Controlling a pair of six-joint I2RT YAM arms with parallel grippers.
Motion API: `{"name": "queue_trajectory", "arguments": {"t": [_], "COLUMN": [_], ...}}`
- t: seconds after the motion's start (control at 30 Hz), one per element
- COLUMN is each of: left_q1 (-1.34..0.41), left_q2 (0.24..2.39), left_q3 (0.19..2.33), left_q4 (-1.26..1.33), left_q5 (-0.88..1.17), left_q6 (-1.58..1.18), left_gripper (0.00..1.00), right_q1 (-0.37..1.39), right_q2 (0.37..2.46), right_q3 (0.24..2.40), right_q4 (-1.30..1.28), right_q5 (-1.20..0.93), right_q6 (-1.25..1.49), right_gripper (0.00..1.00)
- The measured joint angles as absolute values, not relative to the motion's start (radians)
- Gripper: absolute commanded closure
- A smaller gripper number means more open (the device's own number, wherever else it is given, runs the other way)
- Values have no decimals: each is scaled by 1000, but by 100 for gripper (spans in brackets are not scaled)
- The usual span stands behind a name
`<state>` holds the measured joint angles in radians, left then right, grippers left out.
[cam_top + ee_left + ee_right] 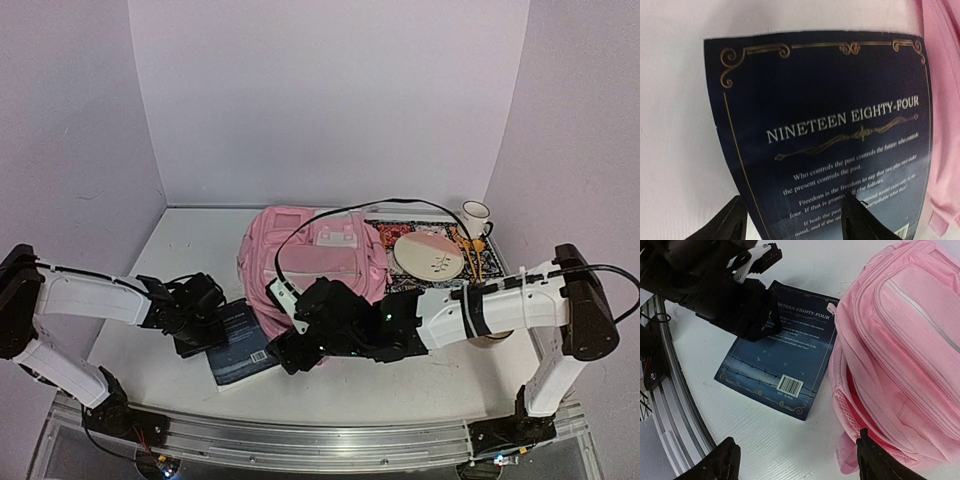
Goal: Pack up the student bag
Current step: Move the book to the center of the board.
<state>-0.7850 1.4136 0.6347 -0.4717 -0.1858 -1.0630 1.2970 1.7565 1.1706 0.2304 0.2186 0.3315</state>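
- Student bag (312, 255): lies mid-table, unzipped mouth (860, 405) facing me. I judge it soft, light and floppy, so I'd take the mouth's rim. There is bare room in front of it; a plate (428, 255) crowds its right.
- Book (240, 345): flat, just left of the bag's mouth. Likely stiff; take an edge.
- Right gripper (795, 460): spread, empty, over the bag's near corner.
- Left gripper (795, 220): spread over the book, left of the bag, no pinch visible.

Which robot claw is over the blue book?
The left claw, its fingers spread above the dark blue book. The right claw is by the pink student bag instead.
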Motion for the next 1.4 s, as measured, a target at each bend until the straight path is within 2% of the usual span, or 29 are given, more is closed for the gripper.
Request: {"name": "queue_trajectory", "arguments": {"t": [0.27,0.47,0.7,0.9,1.4], "left_q1": [-817,-817,-819,-820,-818], "left_q2": [1238,1147,1152,1157,1106], "left_q3": [547,462,426,401,302], "left_q4": [-574,-530,-400,-323,-176], "left_q5": [-119,-80,-36,-3,28], "left_q6": [-1197,-1261,-1264,-1265,-1325], "left_gripper": [32,39,54,63,69], "right_q1": [1299,1298,1299,1294,1255], "right_q2": [1810,1864,1960,2011,2055], "right_q3": [1171,1171,1172,1172,1129], "right_q4": [250,287,332,355,528], "right_q5": [174,131,102,97,86], "right_q6": [373,469,629,761,969], "right_gripper": [20,22,25,27,26]}}
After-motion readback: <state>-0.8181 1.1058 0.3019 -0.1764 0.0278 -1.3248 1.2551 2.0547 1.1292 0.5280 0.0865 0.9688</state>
